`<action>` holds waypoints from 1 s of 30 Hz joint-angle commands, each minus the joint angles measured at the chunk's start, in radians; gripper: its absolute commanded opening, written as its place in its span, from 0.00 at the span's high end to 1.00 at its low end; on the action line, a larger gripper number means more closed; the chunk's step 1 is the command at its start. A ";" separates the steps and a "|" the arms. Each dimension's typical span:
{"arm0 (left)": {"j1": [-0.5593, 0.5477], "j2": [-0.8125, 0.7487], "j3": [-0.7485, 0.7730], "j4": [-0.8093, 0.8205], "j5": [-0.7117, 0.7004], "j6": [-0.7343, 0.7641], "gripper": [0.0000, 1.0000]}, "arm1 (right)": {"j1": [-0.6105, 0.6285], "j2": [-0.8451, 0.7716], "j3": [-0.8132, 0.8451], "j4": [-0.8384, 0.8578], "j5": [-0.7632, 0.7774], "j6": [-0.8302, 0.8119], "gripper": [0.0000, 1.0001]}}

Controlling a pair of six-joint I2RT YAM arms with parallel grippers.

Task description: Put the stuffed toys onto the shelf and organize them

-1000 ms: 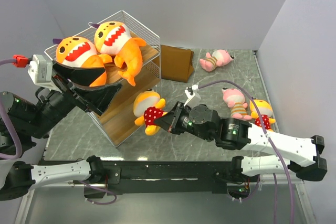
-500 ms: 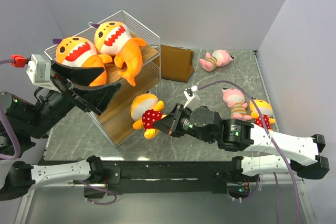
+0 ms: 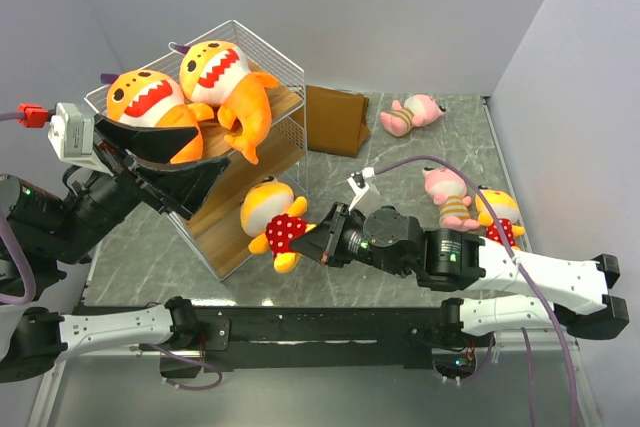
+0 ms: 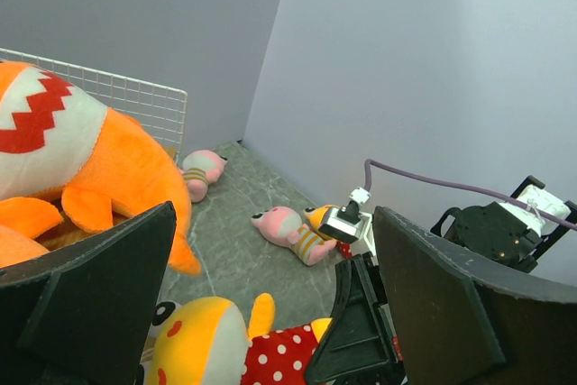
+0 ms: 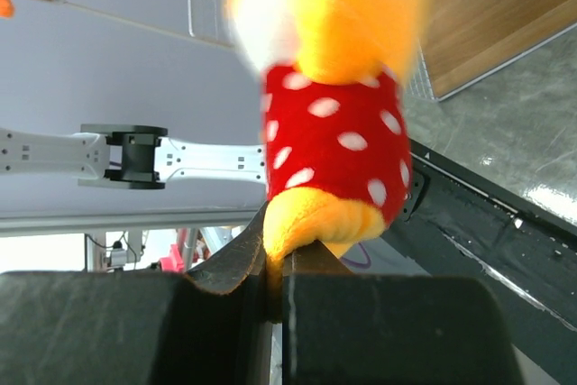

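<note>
Our right gripper (image 3: 308, 237) is clamped on the yellow foot of a small red-dotted toy (image 3: 272, 219), holding it just right of the near end of the tilted shelf (image 3: 228, 235), close to its lower wooden board. The left shark (image 3: 145, 97) and the right shark (image 3: 225, 72) fill the shelf's far top, while our left gripper (image 3: 190, 157), jaws spread wide, hangs across the shelf's left side, its dark fingers covering part of the boards. On the table (image 3: 400, 162) a brown bag (image 3: 335, 119) leans beside the shelf's right, and the far pink toy (image 3: 412, 112), the near pink toy (image 3: 445, 197) and the second dotted toy (image 3: 500, 212) lie well to the right.
</note>
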 commanded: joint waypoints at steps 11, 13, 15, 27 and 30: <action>-0.003 0.041 0.075 0.023 0.035 0.003 0.04 | 0.009 0.047 0.097 0.102 0.027 -0.038 1.00; -0.003 0.039 0.075 0.024 0.038 0.001 0.04 | 0.009 0.075 0.124 0.109 0.047 -0.044 1.00; -0.003 0.039 0.075 0.029 0.043 0.000 0.04 | 0.006 0.124 0.164 0.106 0.062 -0.061 0.99; -0.003 0.047 0.055 0.055 0.063 0.001 0.03 | -0.031 0.348 0.278 0.231 0.084 -0.096 0.93; -0.003 0.047 0.069 0.050 0.066 0.000 0.04 | -0.048 0.410 0.309 0.247 0.056 -0.085 0.92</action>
